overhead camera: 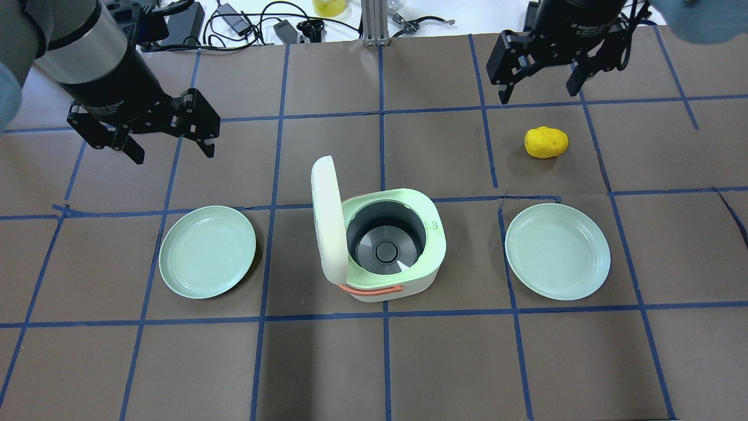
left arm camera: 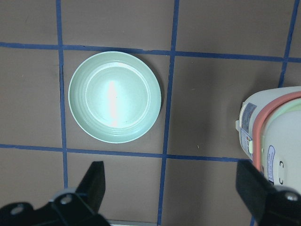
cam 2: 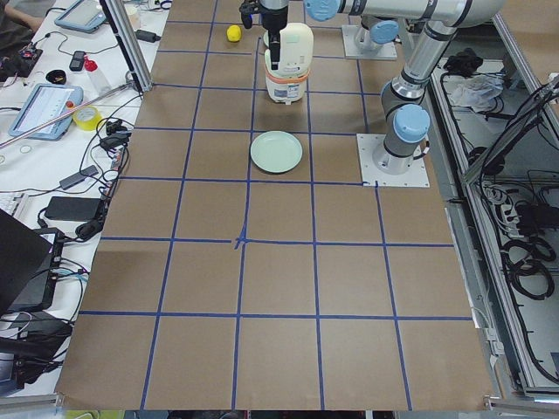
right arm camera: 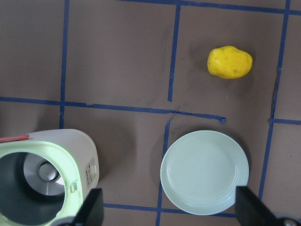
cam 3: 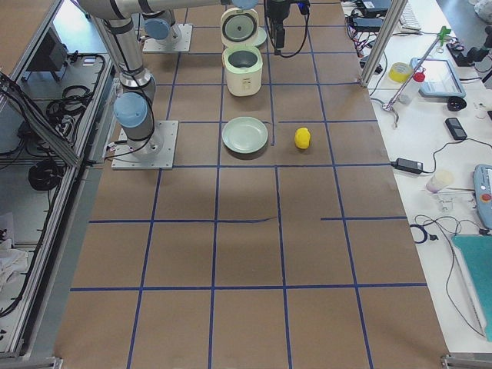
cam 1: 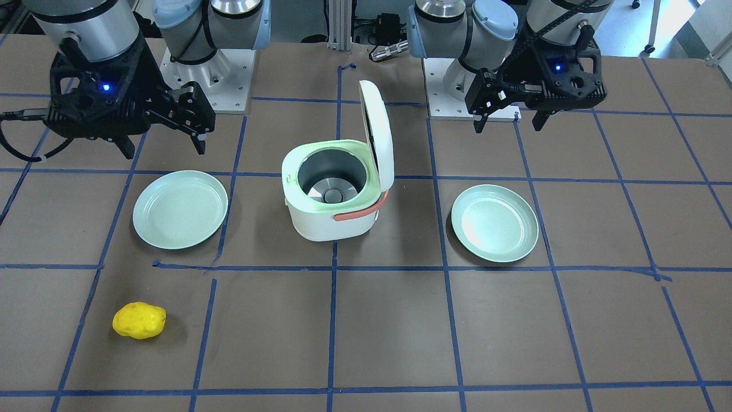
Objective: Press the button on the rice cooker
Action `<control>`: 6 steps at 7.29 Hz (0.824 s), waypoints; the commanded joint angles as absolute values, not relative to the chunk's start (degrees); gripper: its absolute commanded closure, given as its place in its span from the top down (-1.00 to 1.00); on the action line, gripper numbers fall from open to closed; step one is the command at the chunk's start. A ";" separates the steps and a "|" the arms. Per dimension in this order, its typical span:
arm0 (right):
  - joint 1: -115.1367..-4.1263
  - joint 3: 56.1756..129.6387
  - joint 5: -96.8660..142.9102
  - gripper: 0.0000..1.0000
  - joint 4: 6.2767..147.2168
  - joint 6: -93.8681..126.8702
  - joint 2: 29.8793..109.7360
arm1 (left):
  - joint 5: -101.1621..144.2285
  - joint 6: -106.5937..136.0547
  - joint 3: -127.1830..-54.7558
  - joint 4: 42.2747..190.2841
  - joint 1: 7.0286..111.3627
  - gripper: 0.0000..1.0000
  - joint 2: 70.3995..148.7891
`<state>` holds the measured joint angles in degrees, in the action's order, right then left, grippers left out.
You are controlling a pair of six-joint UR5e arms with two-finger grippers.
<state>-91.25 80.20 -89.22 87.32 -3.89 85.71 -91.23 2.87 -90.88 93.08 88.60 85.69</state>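
Both arms hang clear of the task's thing, so no press is under way. Taken across the overhead view, the left gripper (overhead camera: 172, 151) hovers with its fingers spread wide and empty above the brown, blue-taped table (overhead camera: 327, 362). Below it lies a pale green round plate (overhead camera: 207, 251), bare. In the middle stands the white rice cooker with a mint-green rim and an orange handle (overhead camera: 432, 245). Its white lid (overhead camera: 327, 222) is tipped upright and the grey pot is exposed and empty. I judge from this that the lid-release press is likely done, with little or nothing left. A second pale green plate (overhead camera: 558, 251) lies further on, then a lumpy yellow potato-like piece (overhead camera: 546, 142). The right gripper (overhead camera: 536, 93) is also wide and empty, well apart from the cooker.
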 commanded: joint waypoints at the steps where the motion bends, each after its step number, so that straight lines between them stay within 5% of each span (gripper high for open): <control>1: -91.05 80.24 -88.86 1.00 88.85 -3.52 85.78 | -91.23 2.81 -90.88 93.08 88.59 1.00 85.69; 6: -91.06 80.33 -89.65 1.00 91.58 2.11 85.69 | -91.23 2.90 -90.88 93.08 88.59 1.00 85.69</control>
<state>-91.11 80.32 -89.57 91.48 1.72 85.75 -91.23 2.83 -90.88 93.08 88.59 85.69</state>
